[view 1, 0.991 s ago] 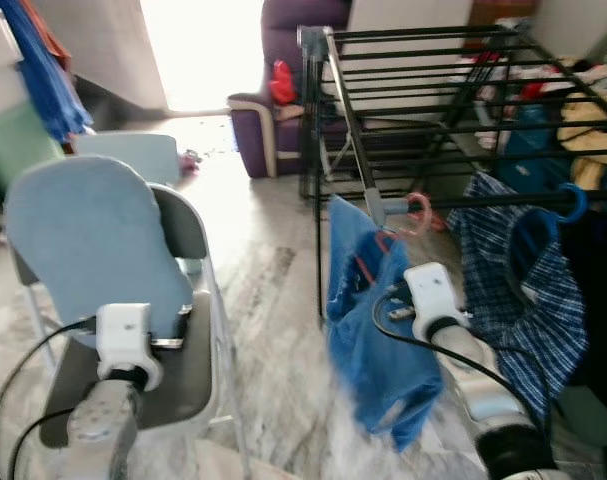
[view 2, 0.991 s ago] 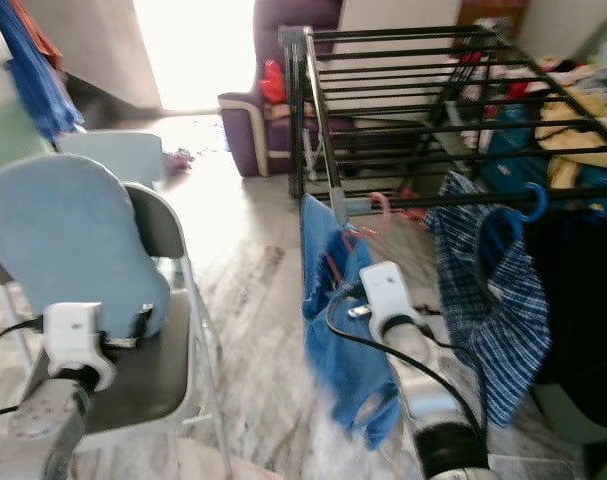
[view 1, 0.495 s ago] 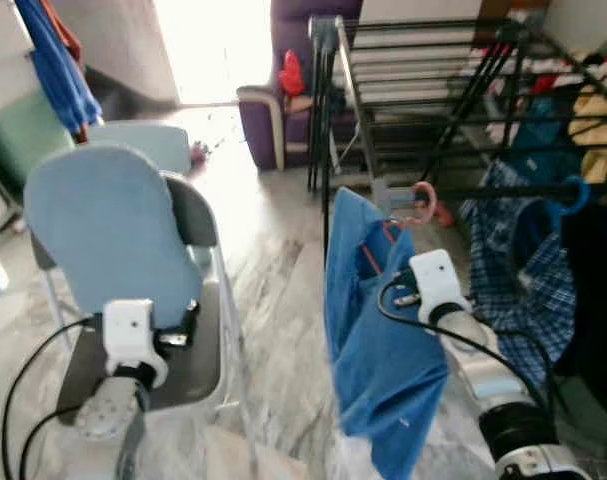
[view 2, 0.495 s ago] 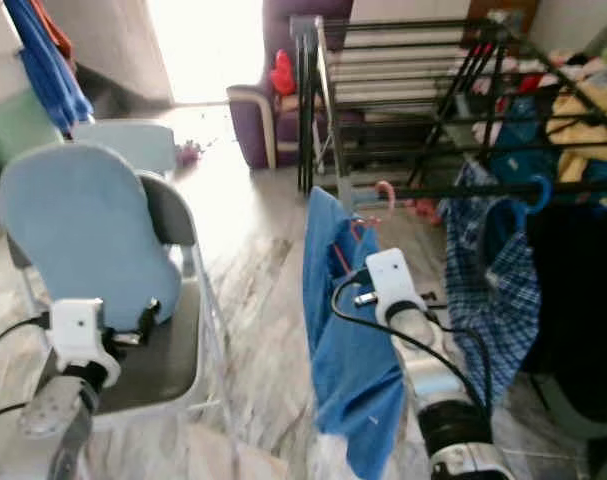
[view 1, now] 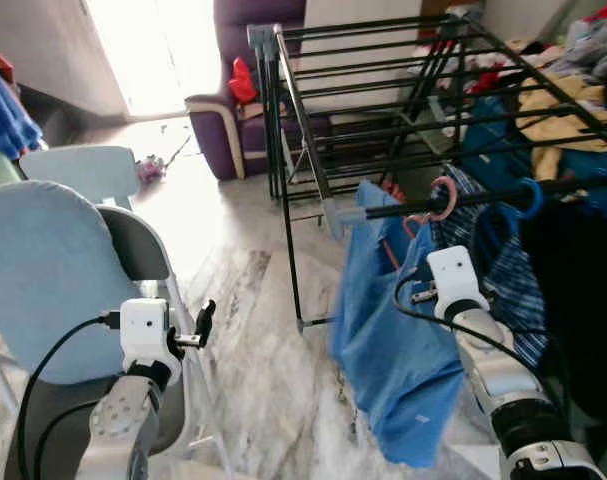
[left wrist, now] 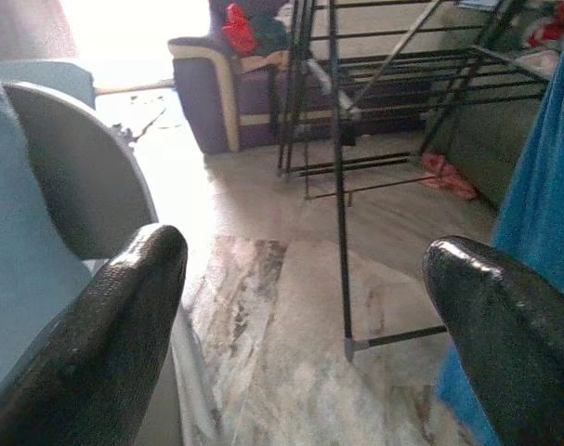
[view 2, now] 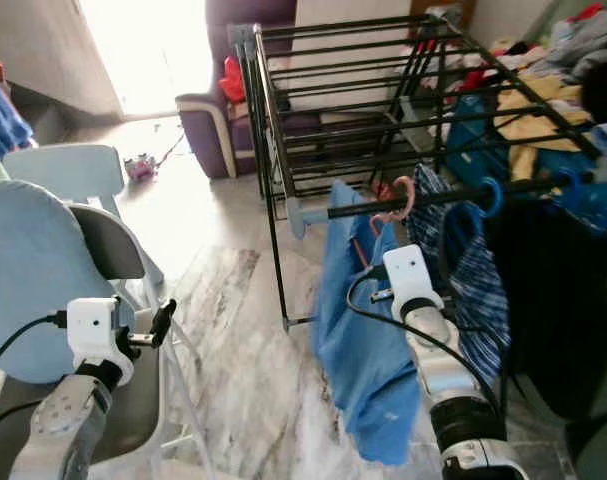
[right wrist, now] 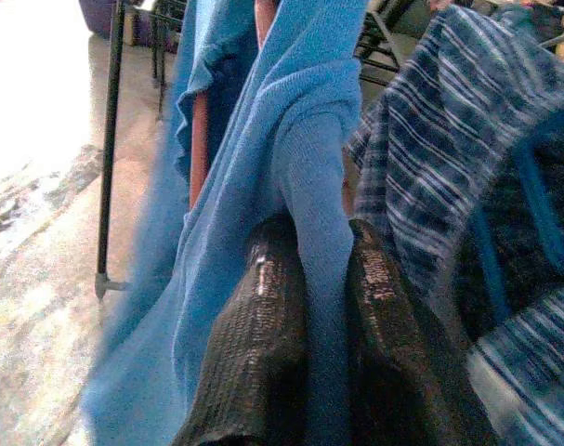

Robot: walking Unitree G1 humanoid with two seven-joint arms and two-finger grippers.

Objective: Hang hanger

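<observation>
Right gripper [right wrist: 305, 316]: fingers pressed together on a fold of the blue garment [view 1: 393, 340], pinching the cloth and, it seems, the pink hanger [view 1: 438, 200] under it
Hanger: just above and ahead of the right gripper, its hook looped at the front rail [view 1: 483, 198] of the drying rack [view 1: 383, 90]; whether the hook fully sits on the rail I cannot tell
Garment: hangs straight down below the right gripper, its hem near the floor [view 1: 253, 300]
Neighbours: a plaid shirt [right wrist: 449, 139] on a blue hanger [view 1: 526, 196] just beside the gripper, on its outer side, touching the garment
Left gripper [left wrist: 300, 325]: fingers spread wide, holding nothing, well apart from the rack, beside a chair [view 1: 53, 270]
Stage: judged near the end, hook being seated
Risk: letting go before the hook is over the rail would drop hanger and garment to the floor
Risk: pulling back while cloth is caught between the fingers could drag the hook off
Risk: the plaid shirt may snag the arm
</observation>
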